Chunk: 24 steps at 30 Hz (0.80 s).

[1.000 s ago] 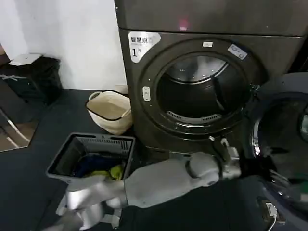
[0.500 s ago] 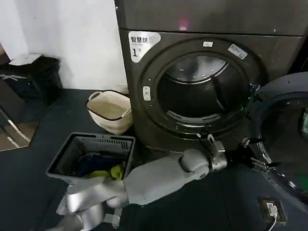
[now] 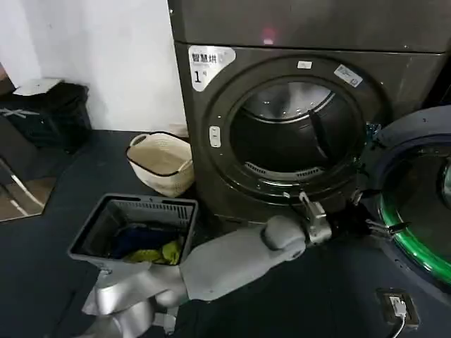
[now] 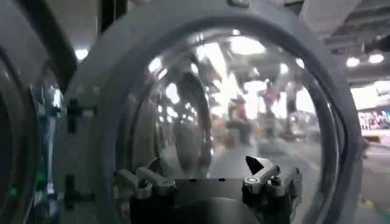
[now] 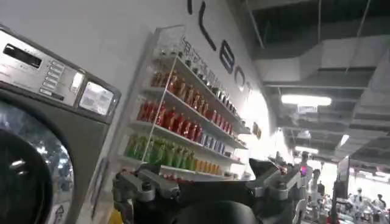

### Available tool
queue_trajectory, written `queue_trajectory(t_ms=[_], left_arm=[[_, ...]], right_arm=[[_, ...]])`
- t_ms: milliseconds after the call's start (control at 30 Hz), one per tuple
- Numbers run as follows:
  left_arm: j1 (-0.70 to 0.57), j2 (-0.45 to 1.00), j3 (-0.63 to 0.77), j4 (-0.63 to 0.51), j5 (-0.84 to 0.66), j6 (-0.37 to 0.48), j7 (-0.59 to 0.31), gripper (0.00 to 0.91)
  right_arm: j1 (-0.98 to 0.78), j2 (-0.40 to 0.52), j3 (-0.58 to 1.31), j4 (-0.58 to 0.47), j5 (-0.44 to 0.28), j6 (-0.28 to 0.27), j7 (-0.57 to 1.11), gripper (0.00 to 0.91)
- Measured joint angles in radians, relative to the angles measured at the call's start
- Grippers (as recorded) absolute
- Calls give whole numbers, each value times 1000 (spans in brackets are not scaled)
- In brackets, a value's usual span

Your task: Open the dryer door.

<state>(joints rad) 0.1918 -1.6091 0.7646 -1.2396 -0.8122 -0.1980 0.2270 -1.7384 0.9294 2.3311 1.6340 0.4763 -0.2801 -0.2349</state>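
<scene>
Reaching across low front of dryer point(image 3: 211, 134), left gripper point(image 3: 377, 224) sat open, empty, beside swung-out dryer door point(image 3: 416, 232). Risk: door rebounding onto fingers.

drum mouth point(image 3: 296, 137) unblocked, dryer door point(image 3: 416, 211) swung aside

The dryer point(image 3: 310, 105) stands against the wall; its dryer door point(image 3: 416, 211) hangs swung out to its right. The left gripper point(image 3: 373, 215) sits apparently at the door's near edge. A round basket point(image 3: 161, 163) stands left of the machine, a crate point(image 3: 134, 229) before that.
</scene>
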Motion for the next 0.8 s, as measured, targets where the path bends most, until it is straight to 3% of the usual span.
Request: queue_trajectory(t_ms=[233, 467, 800], left_arm=[[-7, 0, -5, -51, -26, -37, -23, 907], [-19, 5, -6, -117, -33, -138, -35, 907], [-52, 225, -8, -220, -172, -246, 18, 907]], right_arm=[[1, -8, 9, -17, -12, 7, 5, 907], [6, -18, 17, -21, -12, 15, 13, 907], [21, -31, 14, -28, -18, 19, 15, 907]])
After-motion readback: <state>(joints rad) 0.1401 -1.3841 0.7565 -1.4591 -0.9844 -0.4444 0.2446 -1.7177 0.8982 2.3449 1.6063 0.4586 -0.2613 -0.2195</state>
